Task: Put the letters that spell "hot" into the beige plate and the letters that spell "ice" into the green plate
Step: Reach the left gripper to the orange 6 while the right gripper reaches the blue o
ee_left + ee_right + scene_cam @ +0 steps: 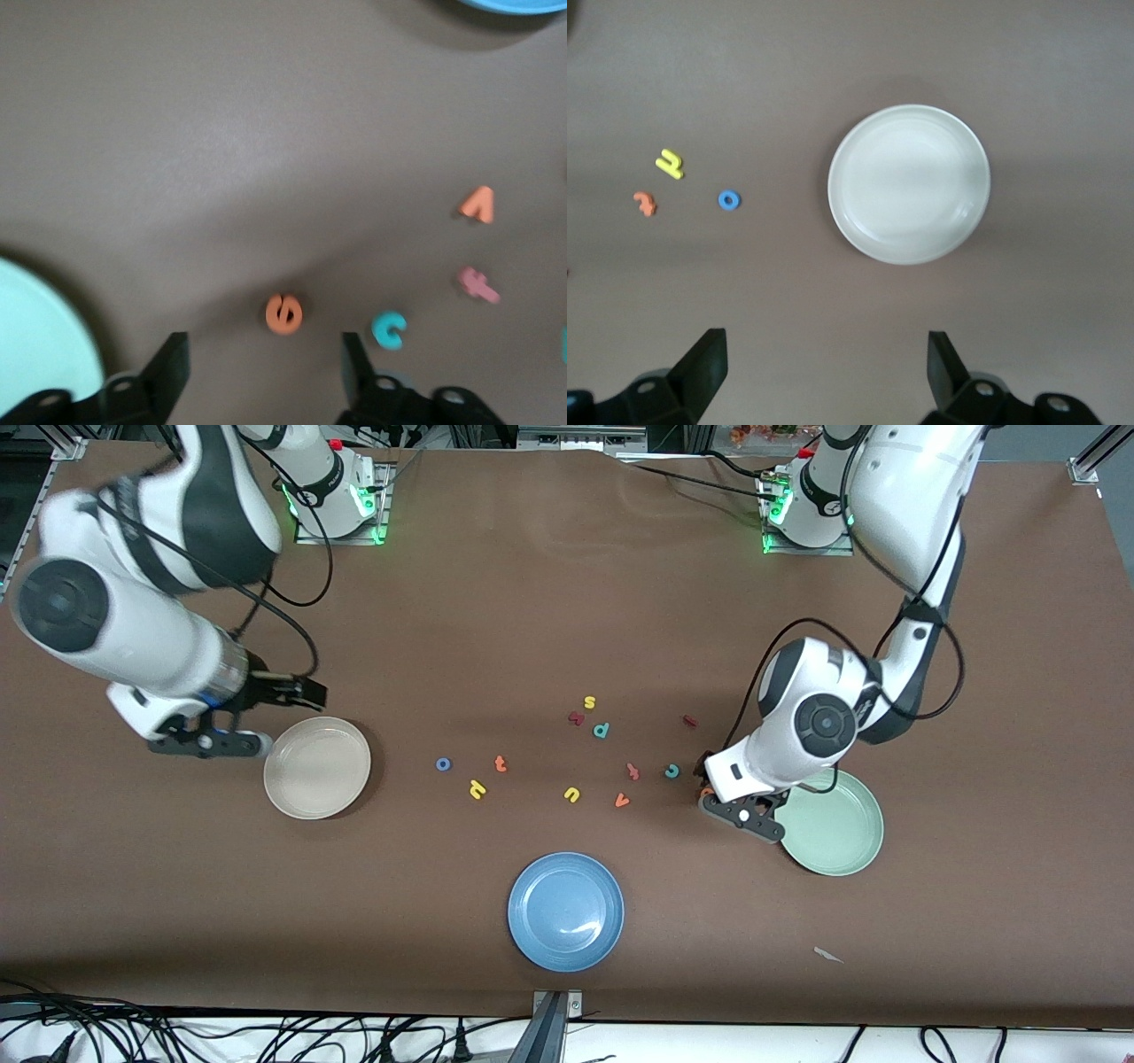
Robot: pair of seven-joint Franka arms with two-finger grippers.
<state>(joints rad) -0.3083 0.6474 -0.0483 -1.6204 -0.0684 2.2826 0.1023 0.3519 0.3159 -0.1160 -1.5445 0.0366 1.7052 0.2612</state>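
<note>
- Nothing is sorted yet — the beige plate and green plate both lie bare, and we count all six letters on the table.
- The left gripper is low over the table just beside the green plate's rim, its fingers spread, nothing between them. The e lies flat on the table just ahead of the gap, so we judge it the first pick; in the front view the arm hides most of it.
- The c lies near the e, toward the table's middle, its mouth facing away from the green plate.
- The i, a short dark red bar, sits farther from the front camera than the c, long axis slanted across the table.
- The o, t and h cluster between the beige plate and the table's middle — h nearest the front edge, tilted.
- The right gripper moves above the table beside the beige plate, fingers wide apart, holding nothing.
- Left to do, as we see it: all six placements.
</note>
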